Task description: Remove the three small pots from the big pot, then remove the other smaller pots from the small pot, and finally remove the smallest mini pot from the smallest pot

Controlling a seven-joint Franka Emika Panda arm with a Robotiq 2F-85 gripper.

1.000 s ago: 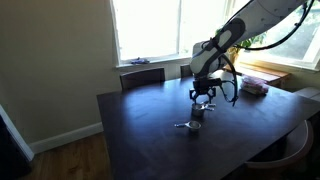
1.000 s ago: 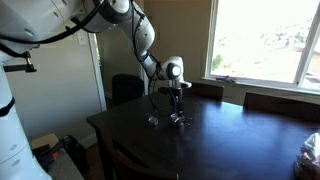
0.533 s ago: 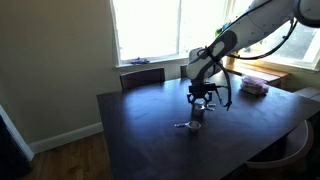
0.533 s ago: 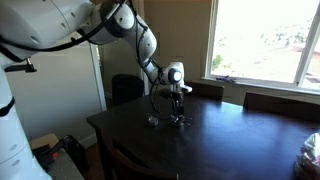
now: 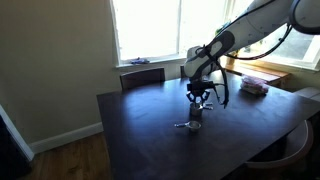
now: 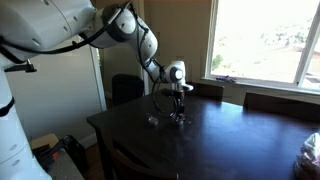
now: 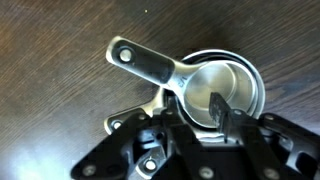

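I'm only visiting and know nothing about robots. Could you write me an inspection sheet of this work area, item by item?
Surface: dark glossy wooden table.
Job's things: nested shiny silver metal pots, stacked one inside another, with flat handles sticking out sideways. A separate small silver piece lies beside them.
Clutter: pinkish crumpled plastic bag near the table's window edge.
Gripper: black robot gripper directly above the pots, with one fingertip over the pots' inside. Whether it grips cannot be told.
Cables: black cable loop hanging beside the gripper.
Surroundings: bright windows, a dark chair and a wooden floor.
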